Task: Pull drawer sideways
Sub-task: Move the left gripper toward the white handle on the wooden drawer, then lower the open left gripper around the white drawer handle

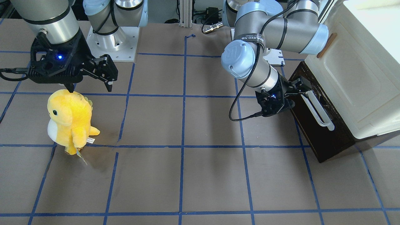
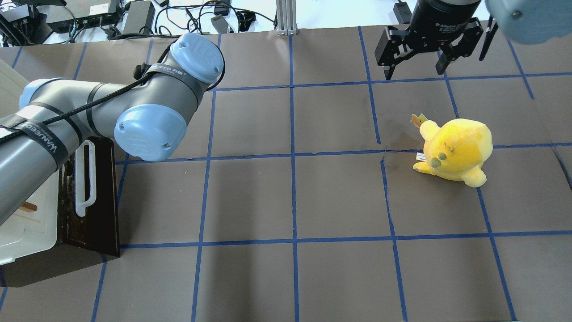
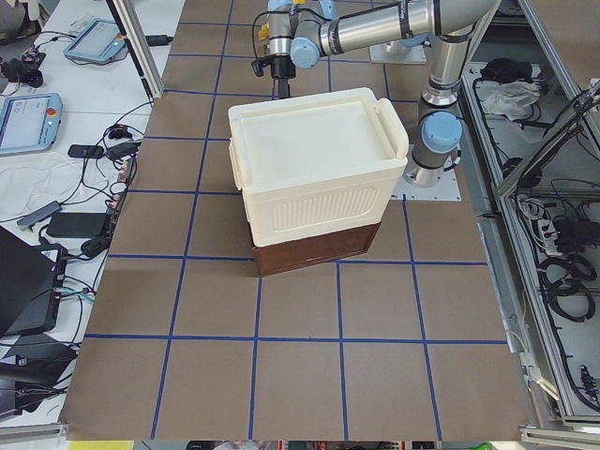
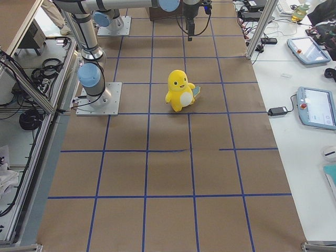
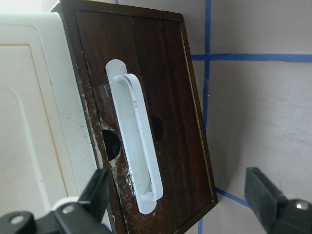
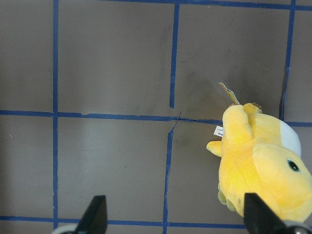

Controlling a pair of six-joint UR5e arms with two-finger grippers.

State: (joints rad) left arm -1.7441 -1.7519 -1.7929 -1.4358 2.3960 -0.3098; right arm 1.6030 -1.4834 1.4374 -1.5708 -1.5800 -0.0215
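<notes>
The drawer [image 1: 325, 137] has a dark brown wood front and a long white bar handle [image 1: 317, 110]. It sits under the cream cabinet at my left. None of its inner sides show. It also shows in the overhead view [image 2: 100, 197] and the left wrist view [image 5: 170, 97]. My left gripper [image 1: 301, 90] is open right in front of the handle's end nearest the robot. In the left wrist view the handle [image 5: 134, 146] ends between the spread fingers [image 5: 97, 192], without touching them. My right gripper [image 2: 413, 67] is open and empty, hanging above the table near the plush.
A yellow plush toy [image 1: 70, 120] stands on the table below my right gripper, seen also overhead [image 2: 456, 150]. The cream cabinet [image 1: 353, 81] with a small brown handle [image 1: 326, 45] sits on top of the drawer. Blue tape lines grid the brown table.
</notes>
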